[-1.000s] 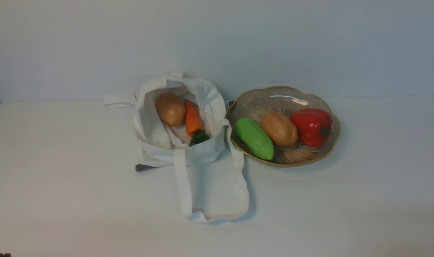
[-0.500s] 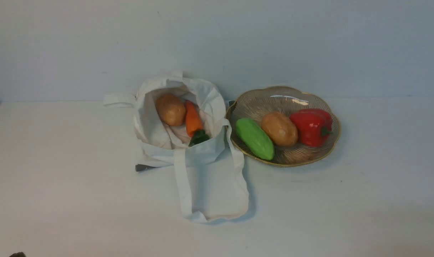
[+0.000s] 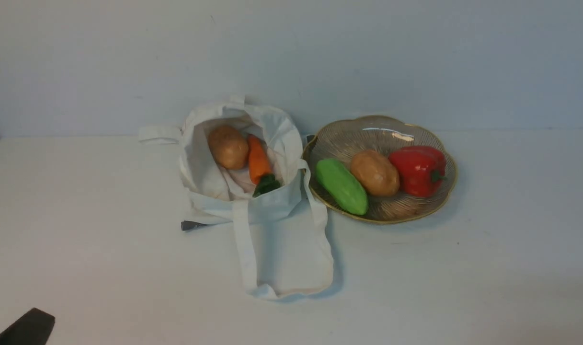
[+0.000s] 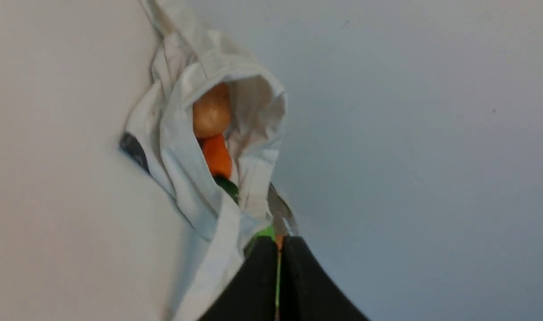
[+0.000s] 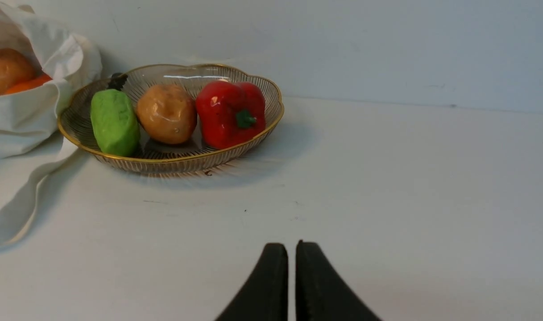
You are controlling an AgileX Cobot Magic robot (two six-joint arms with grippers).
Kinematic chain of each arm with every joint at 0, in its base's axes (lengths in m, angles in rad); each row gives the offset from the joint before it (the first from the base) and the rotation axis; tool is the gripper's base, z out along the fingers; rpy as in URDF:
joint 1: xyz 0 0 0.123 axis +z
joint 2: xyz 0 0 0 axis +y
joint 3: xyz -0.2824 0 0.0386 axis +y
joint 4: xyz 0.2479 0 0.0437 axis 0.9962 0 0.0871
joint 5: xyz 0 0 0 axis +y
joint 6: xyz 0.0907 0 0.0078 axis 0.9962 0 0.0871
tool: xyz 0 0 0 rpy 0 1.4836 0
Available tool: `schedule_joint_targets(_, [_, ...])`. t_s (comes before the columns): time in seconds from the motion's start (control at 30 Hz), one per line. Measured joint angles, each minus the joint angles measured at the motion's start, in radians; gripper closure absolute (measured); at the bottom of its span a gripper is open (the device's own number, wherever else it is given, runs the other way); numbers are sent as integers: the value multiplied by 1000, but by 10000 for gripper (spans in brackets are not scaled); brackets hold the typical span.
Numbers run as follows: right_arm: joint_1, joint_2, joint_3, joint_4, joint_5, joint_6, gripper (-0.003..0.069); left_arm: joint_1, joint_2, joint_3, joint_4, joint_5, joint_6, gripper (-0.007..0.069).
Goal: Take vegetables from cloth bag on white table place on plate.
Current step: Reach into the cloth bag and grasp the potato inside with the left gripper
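The white cloth bag (image 3: pixel 272 201) lies open on the white table (image 3: pixel 80 239), left of the plate (image 3: pixel 416 213). Inside it are a tan potato (image 3: pixel 228 146) and an orange carrot (image 3: pixel 259 162) with a dark green top. My left gripper (image 4: pixel 279 249) is shut and empty, far from the bag; its dark tip (image 3: pixel 25 328) shows at the front left corner. The left wrist view shows the bag (image 4: pixel 186 178), potato (image 4: pixel 211 112) and carrot (image 4: pixel 217 156). My right gripper (image 5: pixel 292 254) is shut and empty over bare table, near side of the plate (image 5: pixel 173 162).
The plate holds a green cucumber (image 3: pixel 342 186), a second potato (image 3: pixel 375 172) and a red pepper (image 3: pixel 418 170). The bag's strap handle (image 3: pixel 245 258) loops toward me on the table. A dark corner (image 3: pixel 190 224) pokes out under the bag. A pale wall stands behind.
My left gripper's dark tip has come further into the front view at the bottom left corner. Bag, vegetables and plate have not moved.
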Motion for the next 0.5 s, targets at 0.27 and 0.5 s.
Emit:
schedule_joint_targets(0.27, [0, 0, 0, 0, 0, 0, 637, 0, 445, -384, 98, 183, 277, 629])
schedule_joint_targets(0.5, [0, 0, 0, 0, 0, 0, 637, 0, 1116, -683, 169, 469, 437, 629])
